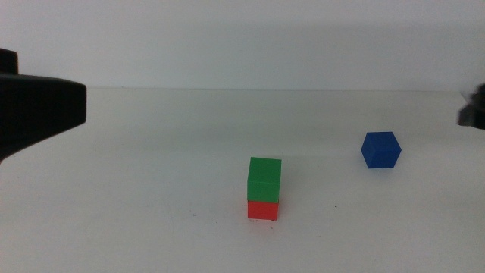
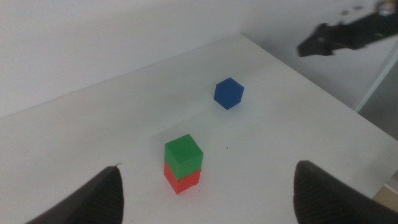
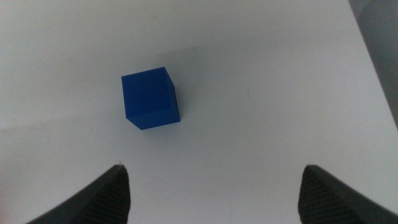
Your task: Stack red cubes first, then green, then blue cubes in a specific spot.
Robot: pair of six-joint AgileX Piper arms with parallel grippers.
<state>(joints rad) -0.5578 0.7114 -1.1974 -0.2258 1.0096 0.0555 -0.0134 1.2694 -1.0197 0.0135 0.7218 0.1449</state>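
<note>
The green cube (image 1: 264,177) sits squarely on the red cube (image 1: 263,210) at the table's front centre; both show in the left wrist view, green (image 2: 183,152) on red (image 2: 183,179). The spot beneath the stack is hidden. The blue cube (image 1: 380,149) stands alone to the right and farther back. My left gripper (image 2: 207,169) is open and empty, raised and pulled back to the left of the stack. My right gripper (image 3: 212,169) is open and empty, above the blue cube (image 3: 150,98) and short of it, not touching.
The left arm's dark body (image 1: 38,112) fills the left edge of the middle view. The right gripper (image 1: 474,112) shows only at the right edge. The white table's edge (image 2: 348,115) runs well behind the blue cube (image 2: 229,93).
</note>
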